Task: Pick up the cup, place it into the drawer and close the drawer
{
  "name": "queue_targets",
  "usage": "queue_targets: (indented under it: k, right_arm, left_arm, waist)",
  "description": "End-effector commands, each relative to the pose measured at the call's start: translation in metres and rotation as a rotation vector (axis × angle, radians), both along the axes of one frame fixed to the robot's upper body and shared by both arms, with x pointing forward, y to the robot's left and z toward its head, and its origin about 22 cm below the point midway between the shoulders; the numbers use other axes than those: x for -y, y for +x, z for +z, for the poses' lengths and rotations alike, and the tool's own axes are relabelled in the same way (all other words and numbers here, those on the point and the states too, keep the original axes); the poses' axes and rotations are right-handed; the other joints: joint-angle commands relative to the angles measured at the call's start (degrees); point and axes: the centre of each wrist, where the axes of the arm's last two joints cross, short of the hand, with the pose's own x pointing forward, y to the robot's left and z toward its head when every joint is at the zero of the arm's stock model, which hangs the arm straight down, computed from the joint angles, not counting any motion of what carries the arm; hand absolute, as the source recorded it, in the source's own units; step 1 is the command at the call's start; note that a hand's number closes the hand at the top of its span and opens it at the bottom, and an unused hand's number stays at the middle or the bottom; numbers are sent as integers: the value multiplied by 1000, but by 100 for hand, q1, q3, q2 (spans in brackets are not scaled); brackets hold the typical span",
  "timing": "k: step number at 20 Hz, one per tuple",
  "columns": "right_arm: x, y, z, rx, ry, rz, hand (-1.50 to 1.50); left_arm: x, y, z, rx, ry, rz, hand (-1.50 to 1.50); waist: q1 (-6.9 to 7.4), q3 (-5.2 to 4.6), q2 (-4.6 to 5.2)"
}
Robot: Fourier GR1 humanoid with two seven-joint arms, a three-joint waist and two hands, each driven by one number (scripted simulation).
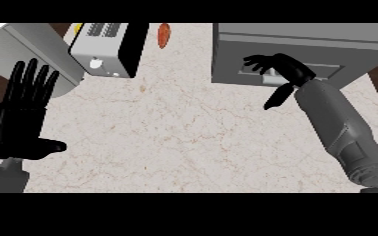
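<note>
At the far left, the left hand (28, 111) shows near the edge of the view, palm open, fingers straight and pointing up, the thumb out to the side; it holds nothing. Behind it, in the top left corner, stands a grey box (33, 50). Just to the right of this box there is a white and black appliance (111, 48), placed at an angle on the marble counter (177, 130). A little more to the right, near the back of the counter, lies a small orange thing (163, 35), apart from the appliance. At the right side stands the grey drawer unit (295, 45). The right hand (284, 69) is at the drawer front (255, 70), its fingers spread and a little bent, touching or almost touching the front; I cannot tell which. It holds nothing. The cup is not visible anywhere on the counter.
</note>
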Motion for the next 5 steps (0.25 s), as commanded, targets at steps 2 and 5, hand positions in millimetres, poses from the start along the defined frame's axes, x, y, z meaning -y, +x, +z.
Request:
queue_targets:
  k: [2,5]
  right_arm:
    - [20,10,23,12,-22,-158,-150]
    - [25,11,27,0,-43,-150,-150]
  left_arm:
    - [8,8,10,17,12,-16,-150]
    - [1,5,8,3,13,3,-150]
  waist:
    - [135,83,217]
    - [115,76,204]
